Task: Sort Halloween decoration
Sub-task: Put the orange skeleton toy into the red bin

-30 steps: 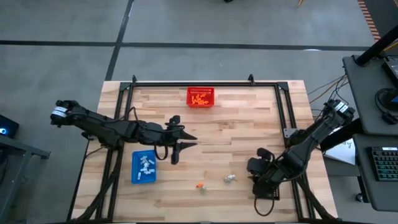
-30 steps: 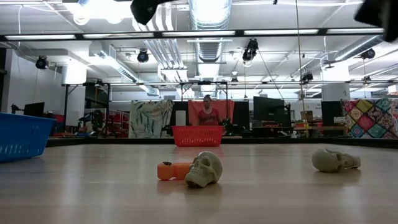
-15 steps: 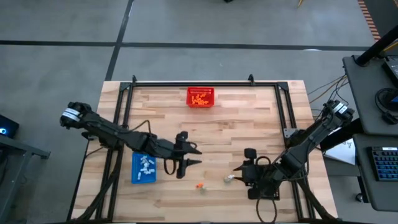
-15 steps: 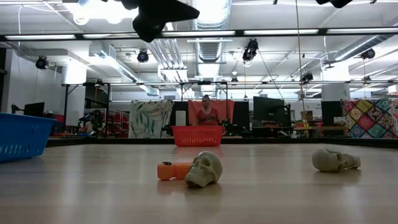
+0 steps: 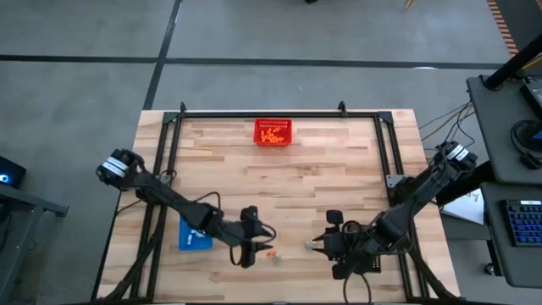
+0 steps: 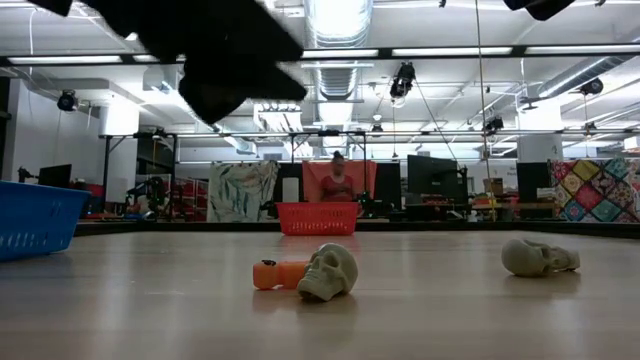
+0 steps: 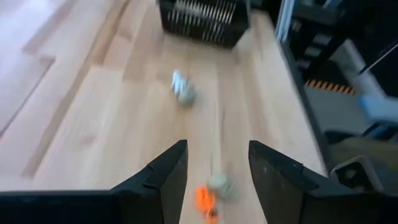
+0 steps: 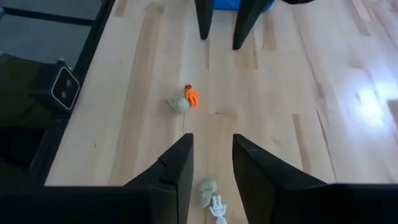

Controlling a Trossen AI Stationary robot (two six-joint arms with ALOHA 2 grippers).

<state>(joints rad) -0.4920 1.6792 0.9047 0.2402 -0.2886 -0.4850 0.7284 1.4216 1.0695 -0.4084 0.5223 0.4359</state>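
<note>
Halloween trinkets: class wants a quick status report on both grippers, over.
Left gripper open, beside the orange trinket and skull. Right gripper open at the second skull. Nothing held. Nothing in the way.

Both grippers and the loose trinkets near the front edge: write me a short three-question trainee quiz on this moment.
1. True or false: the left gripper is open.
2. Which trinket lies against the orange piece? A) a skull B) a white bone C) nothing
3. Fill in: the right gripper points at a second skull with a ____ skeleton beside it.

Key: 1 true. 2 A, the skull touches it. 3 white.
</note>
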